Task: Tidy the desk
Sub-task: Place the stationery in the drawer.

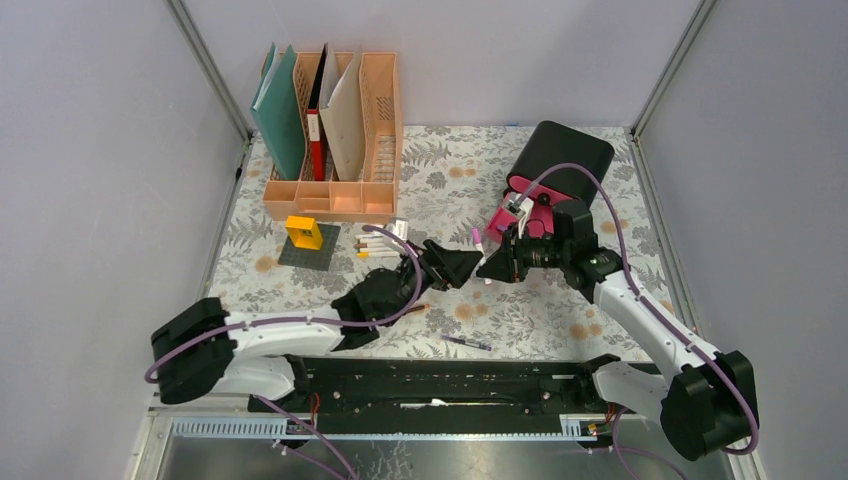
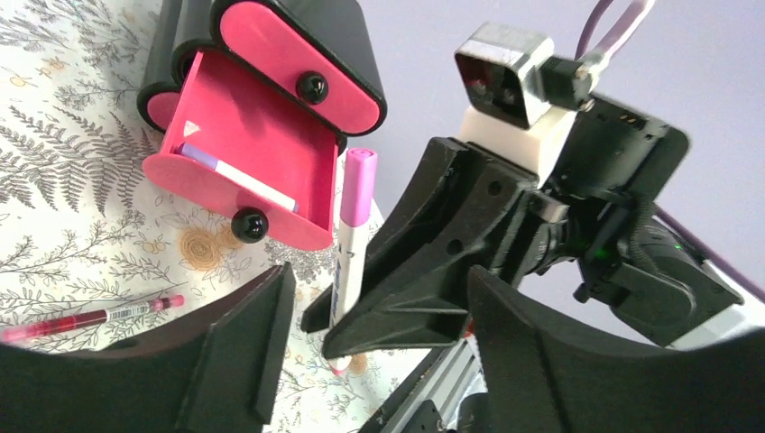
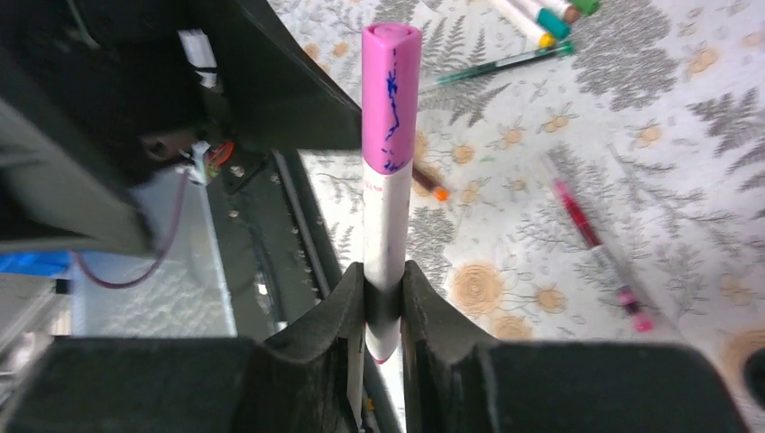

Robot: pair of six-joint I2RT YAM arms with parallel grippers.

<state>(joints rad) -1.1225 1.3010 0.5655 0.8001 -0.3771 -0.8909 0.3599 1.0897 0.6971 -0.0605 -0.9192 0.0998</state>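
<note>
The desk has a white cloth with grey ferns and tan flowers. Above its middle, my right gripper is shut on the near end of a white marker with a pink cap, which lies about level between its fingers. My left gripper faces it, open, its fingers on either side of the right gripper's fingertips and clear of the marker. In the top view the two grippers meet tip to tip, left gripper and right gripper.
A black-and-pink drawer box stands just behind, its pink drawer open with a pen inside. A red pen, a green pen, loose markers and a dark pen lie about. At the back left are a peach file rack and a yellow block.
</note>
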